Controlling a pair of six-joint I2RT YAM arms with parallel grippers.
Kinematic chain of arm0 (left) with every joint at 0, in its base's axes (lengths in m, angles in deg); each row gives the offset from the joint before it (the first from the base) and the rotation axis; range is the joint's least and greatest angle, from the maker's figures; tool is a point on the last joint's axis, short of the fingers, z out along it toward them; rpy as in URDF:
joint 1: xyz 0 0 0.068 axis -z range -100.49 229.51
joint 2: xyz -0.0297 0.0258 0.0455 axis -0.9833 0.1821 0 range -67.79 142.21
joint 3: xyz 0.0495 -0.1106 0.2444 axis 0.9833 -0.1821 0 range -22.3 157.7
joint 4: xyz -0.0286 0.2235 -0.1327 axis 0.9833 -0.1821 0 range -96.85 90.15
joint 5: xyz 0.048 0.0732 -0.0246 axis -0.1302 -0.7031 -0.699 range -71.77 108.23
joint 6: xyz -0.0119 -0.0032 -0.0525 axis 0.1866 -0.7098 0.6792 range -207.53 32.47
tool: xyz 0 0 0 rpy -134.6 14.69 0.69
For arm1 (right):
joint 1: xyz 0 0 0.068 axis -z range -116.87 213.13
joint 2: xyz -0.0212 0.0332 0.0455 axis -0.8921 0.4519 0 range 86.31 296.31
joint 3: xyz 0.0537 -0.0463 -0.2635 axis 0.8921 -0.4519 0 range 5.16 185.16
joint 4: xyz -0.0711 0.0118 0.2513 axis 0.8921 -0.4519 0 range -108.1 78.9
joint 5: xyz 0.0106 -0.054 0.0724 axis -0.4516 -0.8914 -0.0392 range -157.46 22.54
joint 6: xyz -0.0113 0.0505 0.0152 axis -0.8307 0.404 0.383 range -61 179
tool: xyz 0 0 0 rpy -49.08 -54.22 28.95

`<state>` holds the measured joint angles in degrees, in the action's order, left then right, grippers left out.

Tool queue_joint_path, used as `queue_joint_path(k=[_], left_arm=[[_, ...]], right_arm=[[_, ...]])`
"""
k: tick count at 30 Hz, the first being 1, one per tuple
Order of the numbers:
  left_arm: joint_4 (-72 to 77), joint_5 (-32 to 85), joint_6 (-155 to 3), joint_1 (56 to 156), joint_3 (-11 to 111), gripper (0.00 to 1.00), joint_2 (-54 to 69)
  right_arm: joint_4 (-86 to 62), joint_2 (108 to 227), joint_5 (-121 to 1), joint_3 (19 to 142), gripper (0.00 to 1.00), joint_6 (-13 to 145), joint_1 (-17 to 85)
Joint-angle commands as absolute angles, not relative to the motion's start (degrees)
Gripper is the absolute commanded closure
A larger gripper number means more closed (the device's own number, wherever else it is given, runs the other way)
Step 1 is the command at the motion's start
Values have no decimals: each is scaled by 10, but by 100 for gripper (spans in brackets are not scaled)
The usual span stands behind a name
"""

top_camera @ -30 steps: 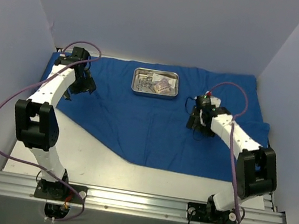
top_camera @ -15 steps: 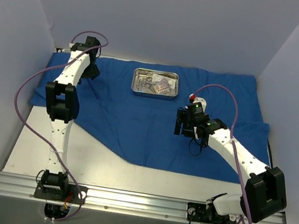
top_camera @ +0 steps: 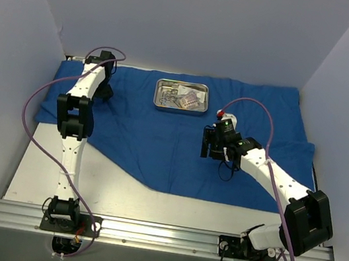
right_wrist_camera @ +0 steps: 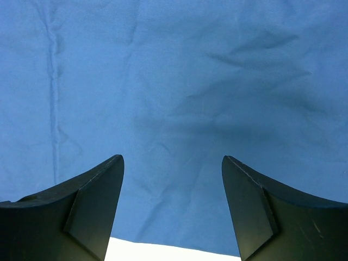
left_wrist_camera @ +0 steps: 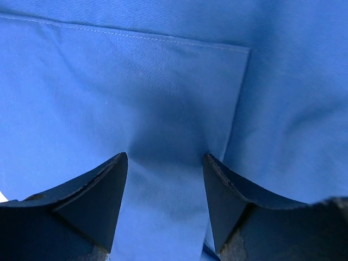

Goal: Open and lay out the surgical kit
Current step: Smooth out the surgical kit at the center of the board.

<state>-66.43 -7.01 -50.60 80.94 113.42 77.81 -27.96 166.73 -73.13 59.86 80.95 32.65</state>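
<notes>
The blue cloth wrap (top_camera: 159,144) lies spread over the table. The small steel tray (top_camera: 180,106) stands on it at the back middle, with silver instruments and clear packets (top_camera: 190,97) inside. My left gripper (top_camera: 103,90) is open and empty, close above the cloth near its back left corner; a folded cloth edge (left_wrist_camera: 234,103) shows just ahead of the jaws in the left wrist view (left_wrist_camera: 166,163). My right gripper (top_camera: 210,146) is open and empty, above bare cloth (right_wrist_camera: 174,81) to the right of the tray; in its wrist view (right_wrist_camera: 173,163) nothing lies between the fingers.
Bare white table (top_camera: 104,189) shows at the near left, where the cloth's edge runs diagonally. Grey walls close in the back and both sides. Purple cables (top_camera: 259,108) loop over both arms. A strip of white table (right_wrist_camera: 163,251) shows under the right jaws.
My left arm has stretched out toward the cloth's back left corner. My right gripper has moved left and slightly nearer. The tray has not moved.
</notes>
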Motion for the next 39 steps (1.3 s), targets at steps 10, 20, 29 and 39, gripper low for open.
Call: queue_joint_path(k=[10,20,29,39], left_arm=[[-624,-61,-518,811,1129,24,754],[-557,-66,-500,814,1096,24,720],[-609,-76,-510,814,1144,27,778],[-630,-92,-523,807,1120,32,785]], right_arm=[[-274,1675,-724,588,32,809,320],[-278,1676,-733,587,33,818,317],[-280,1678,-737,586,33,829,311],[-279,1682,-742,584,33,840,303]])
